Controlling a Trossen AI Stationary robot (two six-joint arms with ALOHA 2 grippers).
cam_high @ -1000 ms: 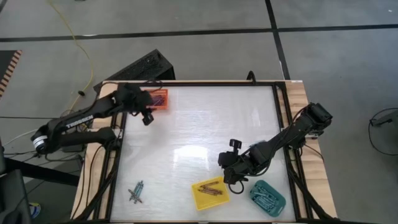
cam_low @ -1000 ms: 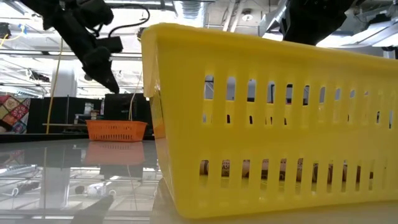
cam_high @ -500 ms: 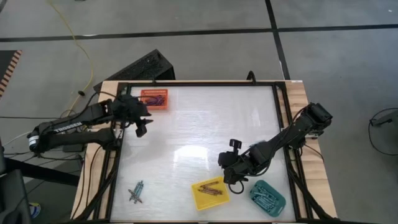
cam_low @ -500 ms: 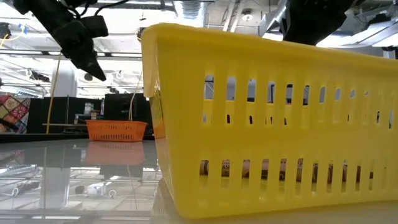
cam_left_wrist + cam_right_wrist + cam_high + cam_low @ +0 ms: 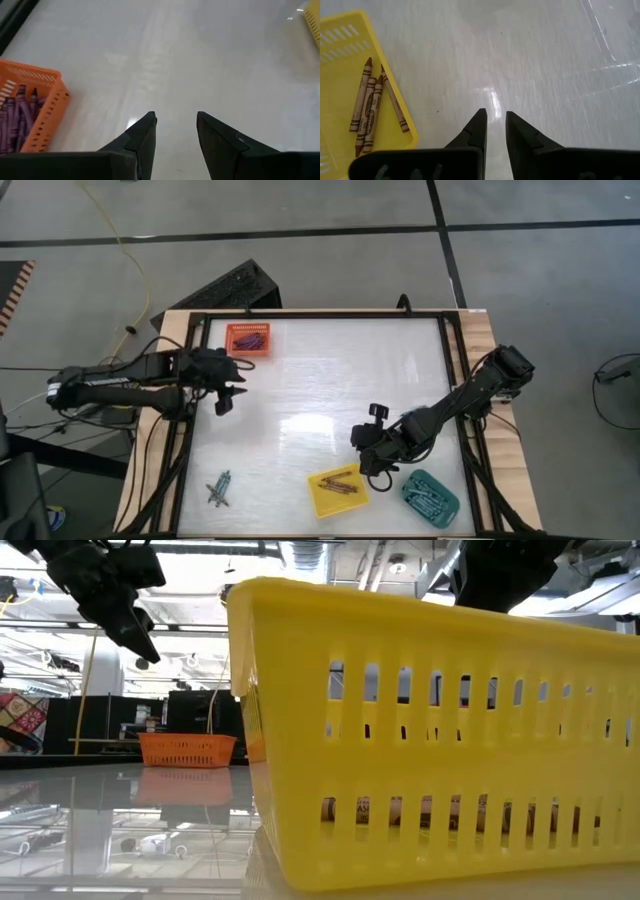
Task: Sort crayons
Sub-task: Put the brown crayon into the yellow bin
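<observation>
My left gripper [image 5: 224, 402] hangs open and empty above the table's left side, nearer than the orange tray [image 5: 248, 338]; its fingers show in the left wrist view [image 5: 175, 120]. The orange tray [image 5: 35, 115] holds purple crayons [image 5: 15, 120]. My right gripper [image 5: 366, 465] hovers by the yellow tray's [image 5: 337, 492] far right corner, its fingers [image 5: 495, 114] slightly apart and empty. Brown crayons [image 5: 370, 115] lie in the yellow tray [image 5: 345, 55]. A few loose crayons [image 5: 218, 488] lie on the table near the front left. A teal tray [image 5: 430, 497] holds teal crayons.
The table has a glossy white top inside a black frame [image 5: 190, 430]. In the low view the yellow tray [image 5: 430, 740] fills the foreground, with the orange tray [image 5: 187, 748] far behind. Bare tabletop lies across the middle and far right.
My left gripper has swung away from above the orange tray toward the table's near edge and a little left, staying open and empty. My right arm has kept still.
</observation>
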